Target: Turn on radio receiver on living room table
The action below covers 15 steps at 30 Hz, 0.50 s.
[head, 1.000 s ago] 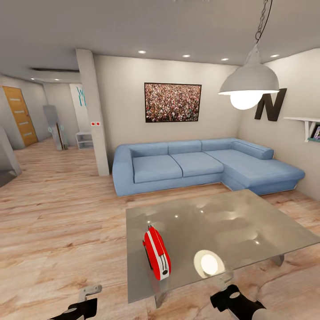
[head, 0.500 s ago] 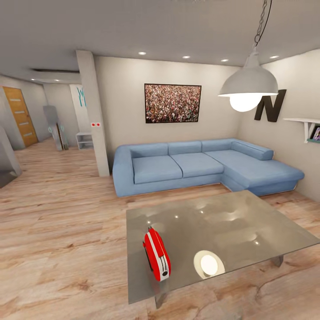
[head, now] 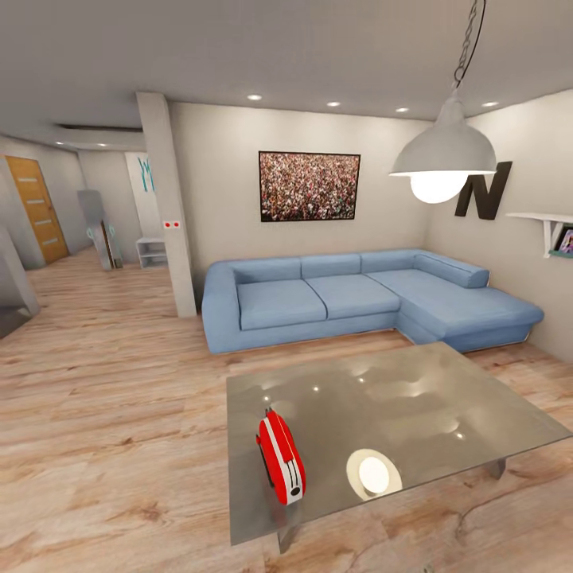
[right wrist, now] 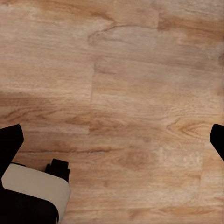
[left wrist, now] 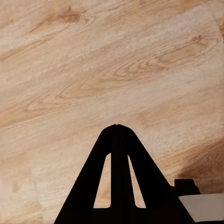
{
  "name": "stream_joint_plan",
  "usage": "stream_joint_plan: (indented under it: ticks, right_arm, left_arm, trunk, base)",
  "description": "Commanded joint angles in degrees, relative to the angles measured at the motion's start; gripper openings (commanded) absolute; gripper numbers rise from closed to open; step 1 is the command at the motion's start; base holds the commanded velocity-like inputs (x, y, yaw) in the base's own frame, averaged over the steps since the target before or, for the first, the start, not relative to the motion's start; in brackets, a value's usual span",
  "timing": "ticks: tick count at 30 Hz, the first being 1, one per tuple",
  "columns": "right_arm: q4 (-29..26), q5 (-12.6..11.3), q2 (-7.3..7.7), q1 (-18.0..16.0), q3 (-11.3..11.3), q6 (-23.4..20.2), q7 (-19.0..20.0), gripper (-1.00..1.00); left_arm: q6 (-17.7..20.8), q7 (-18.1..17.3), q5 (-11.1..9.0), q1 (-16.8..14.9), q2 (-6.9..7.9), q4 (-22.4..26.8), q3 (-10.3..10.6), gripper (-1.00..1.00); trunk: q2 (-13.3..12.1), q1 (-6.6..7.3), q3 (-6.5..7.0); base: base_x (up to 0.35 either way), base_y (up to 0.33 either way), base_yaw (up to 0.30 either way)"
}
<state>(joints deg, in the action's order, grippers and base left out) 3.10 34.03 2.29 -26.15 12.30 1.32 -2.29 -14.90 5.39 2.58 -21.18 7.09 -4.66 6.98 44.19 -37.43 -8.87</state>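
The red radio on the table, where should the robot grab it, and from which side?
Probably from above, across its thin body. The radio stands on its narrow edge near the table's near-left corner, so its two broad red faces are upright and close together. That suits jaws closing on them near the top, mid-length. Its dial is too small to make out.

Ahead of me: small red radio receiver with white trim and rounded corners (head: 280,457), standing on edge near the front left corner of the low rectangular coffee table with glossy grey reflective top (head: 446,406). White end face with round dial turned my way. Table sits on light wood plank floor of the living room (head: 103,398).
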Motion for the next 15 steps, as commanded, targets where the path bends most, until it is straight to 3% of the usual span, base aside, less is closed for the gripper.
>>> stream_joint_plan:
  ticks: [1,9,15]
  right_arm:
    - [0.0,0.0,0.0,0.0,0.0,0.0,0.0,1.0]
    - [0.1,0.0,0.0,0.0,0.0,0.0,0.0,1.0]
    - [0.0,0.0,0.0,0.0,0.0,0.0,0.0,1.0]
  left_arm:
    - [0.0,0.1,0.0,0.0,0.06,0.0,0.0,-1.0]
    - [-0.1,0.3,0.0,0.0,-0.26,0.0,0.0,-1.0]
    - [-0.1,0.0,-0.1,0.0,-0.61,0.0,0.0,-1.0]
  trunk:
    - [-0.4,0.23,0.19]
    - [-3.6,1.98,1.62]
    - [-3.6,1.98,1.62]
  base:
    - [0.0,0.0,0.0]
    - [0.0,0.0,0.0]
    - [0.0,0.0,0.0]
